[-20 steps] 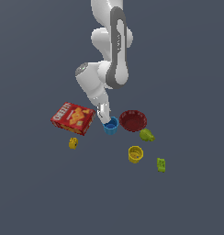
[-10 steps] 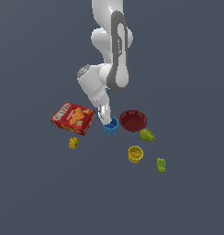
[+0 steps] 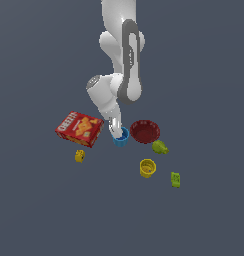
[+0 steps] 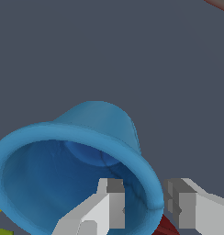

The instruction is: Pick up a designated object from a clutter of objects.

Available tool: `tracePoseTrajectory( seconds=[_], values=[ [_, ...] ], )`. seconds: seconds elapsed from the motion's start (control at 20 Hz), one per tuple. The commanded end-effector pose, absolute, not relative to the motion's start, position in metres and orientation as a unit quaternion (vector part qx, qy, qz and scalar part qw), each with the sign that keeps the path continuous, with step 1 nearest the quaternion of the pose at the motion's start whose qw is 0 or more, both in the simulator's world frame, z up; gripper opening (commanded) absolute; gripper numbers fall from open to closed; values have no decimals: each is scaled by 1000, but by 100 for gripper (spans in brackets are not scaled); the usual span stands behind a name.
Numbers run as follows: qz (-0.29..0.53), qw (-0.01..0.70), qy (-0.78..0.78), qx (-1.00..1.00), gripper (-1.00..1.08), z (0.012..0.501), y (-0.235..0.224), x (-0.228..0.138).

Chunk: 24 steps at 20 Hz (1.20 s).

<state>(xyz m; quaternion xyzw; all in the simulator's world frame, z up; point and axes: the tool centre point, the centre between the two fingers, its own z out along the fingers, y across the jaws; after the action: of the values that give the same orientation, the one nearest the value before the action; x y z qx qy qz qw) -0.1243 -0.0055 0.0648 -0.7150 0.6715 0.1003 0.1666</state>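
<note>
The blue cup [image 4: 81,170] is found upright on the table [image 3: 204,90], between the red cracker box [image 3: 79,128] and the dark red bowl [image 3: 145,131], approx. mid-clutter. Its rim is straddled by the end effector [image 4: 146,202]: one finger [image 4: 109,202] is seen inside the cup, the other outside, w/ the wall between them. The fingers are spread slightly; whether the wall is actually pinched can't be told, since a small gap seems to be left. A rim grip is judged the reason for this placement, the cup body prob. being too wide to span. The cup interior is seen empty apart from the finger. The bowl and the yellow cup [image 3: 147,168] also look empty. Small green and yellow items lie well apart.
</note>
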Motion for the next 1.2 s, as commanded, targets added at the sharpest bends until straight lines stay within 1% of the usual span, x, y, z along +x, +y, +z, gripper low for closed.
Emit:
tracePoseTrajectory(
  seconds=[0.0, 0.65, 1.15],
  values=[
    [100, 167, 672, -715, -100, 64, -5, -124],
    [100, 167, 672, -715, -100, 67, -6, -123],
    [99, 165, 672, -715, -100, 93, -8, -108]
  ],
)
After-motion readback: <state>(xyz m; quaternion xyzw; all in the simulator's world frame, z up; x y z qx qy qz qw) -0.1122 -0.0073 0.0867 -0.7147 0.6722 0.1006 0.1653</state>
